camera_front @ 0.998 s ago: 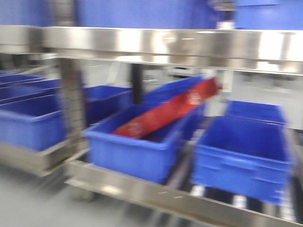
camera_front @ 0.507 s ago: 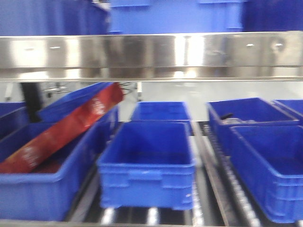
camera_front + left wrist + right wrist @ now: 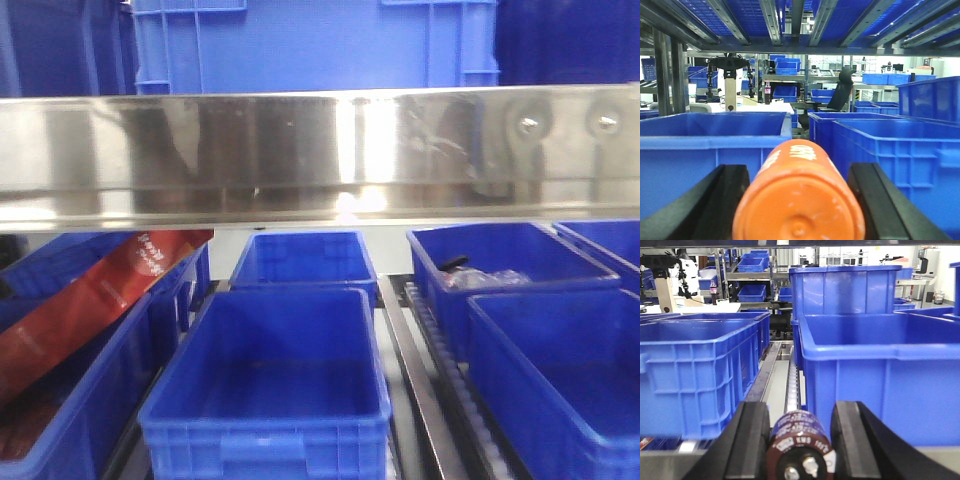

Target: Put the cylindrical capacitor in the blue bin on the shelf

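Observation:
The cylindrical capacitor, dark brown-purple with white print and two metal terminals facing the camera, sits between the black fingers of my right gripper, which is shut on it. Ahead of it stand a blue bin on the right and another blue bin on the left, with a roller track between them. My left gripper is shut on an orange cylinder facing a blue bin. The front view shows the shelf's shiny steel rail above an empty blue bin. Neither gripper appears there.
A long red package leans out of the left blue bin. The rear right bin holds small parts. More bins stand on the level above the rail. Steel rollers and rails run overhead in the left wrist view.
The front view has swung right and steadied: the bin with the red package slid to the left edge, and the empty bin now sits in the middle, larger.

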You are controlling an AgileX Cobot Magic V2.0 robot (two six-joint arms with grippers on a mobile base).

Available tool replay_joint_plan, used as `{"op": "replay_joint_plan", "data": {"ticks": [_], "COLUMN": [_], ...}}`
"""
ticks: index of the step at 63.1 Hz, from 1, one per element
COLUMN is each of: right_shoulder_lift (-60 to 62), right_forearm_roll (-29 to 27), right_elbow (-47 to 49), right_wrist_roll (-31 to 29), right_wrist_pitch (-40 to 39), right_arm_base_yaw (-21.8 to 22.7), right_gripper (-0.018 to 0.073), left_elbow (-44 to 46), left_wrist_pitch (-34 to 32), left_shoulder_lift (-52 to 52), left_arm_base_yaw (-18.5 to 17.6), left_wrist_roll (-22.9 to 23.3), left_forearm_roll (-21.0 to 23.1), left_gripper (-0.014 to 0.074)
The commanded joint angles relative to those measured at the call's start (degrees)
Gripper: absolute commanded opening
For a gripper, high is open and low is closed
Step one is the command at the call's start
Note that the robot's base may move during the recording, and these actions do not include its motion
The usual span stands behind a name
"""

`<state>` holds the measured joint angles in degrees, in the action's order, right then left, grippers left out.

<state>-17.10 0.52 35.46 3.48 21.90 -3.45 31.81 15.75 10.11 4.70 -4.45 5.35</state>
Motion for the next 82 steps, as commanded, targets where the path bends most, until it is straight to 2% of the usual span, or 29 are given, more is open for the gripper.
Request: {"op": "replay_joint_plan", "data": {"ticks": [1, 82], "right_shoulder_lift": [0.3, 0.3], "right_forearm_roll": [0.4, 0.4], "right_elbow": [-0.1, -0.1], "right_wrist_roll": [-0.1, -0.1], "right_wrist_pitch": [-0.9, -0.9], "right_arm_base_yaw": [-0.1, -0.1], "right_gripper": [-0.0163, -0.0163], "left_elbow": [0.1, 0.1], "left_wrist_pitch": [-1.3, -1.3], "left_shoulder_lift": [-0.2, -0.2], "left_arm_base_yaw": [-0.3, -0.3], "left_wrist_roll": [0.0, 0.0], "left_forearm_roll": [0.5, 0.5], "left_gripper": [-0.0111, -0.0111]}}
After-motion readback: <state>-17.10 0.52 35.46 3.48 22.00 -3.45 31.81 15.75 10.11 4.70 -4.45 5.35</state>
